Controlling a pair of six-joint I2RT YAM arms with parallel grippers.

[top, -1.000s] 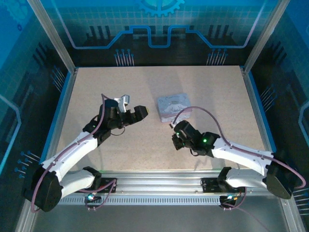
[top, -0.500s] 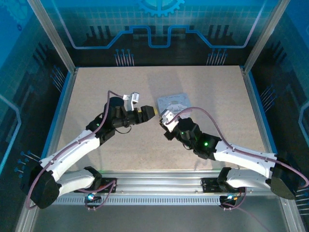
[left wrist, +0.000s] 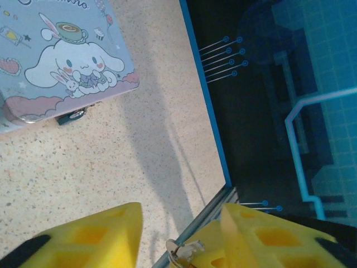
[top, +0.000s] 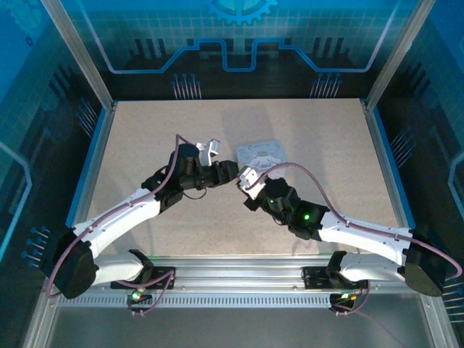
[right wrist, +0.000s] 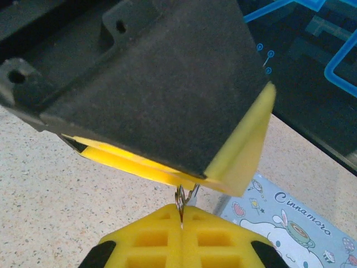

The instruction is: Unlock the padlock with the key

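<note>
A: Start at your left gripper. Its yellow pads stand apart, with bare table showing through the gap, so it grips nothing. The key sits low between them, close against one pad.

B: You have that key pinched in your right gripper, whose pads are pressed flat together. Only the small wire ring and a bit of the key's metal poke out of the seam, right under the left gripper's pad. The two grippers meet above the table, just in front of the tin.

A: That is your risk. If you let go on the right before the left has a true pinch, the sliver drops, and you would have to pick it off a flat surface. If the left bites only the ring, the key can swivel and point anywhere.

B: Farther right, the small dark thing I take for the padlock hangs at the tin's front edge, apart from both grippers. Nothing pins the tin, so when you push the key in, it may slide unless you brace it.
</note>
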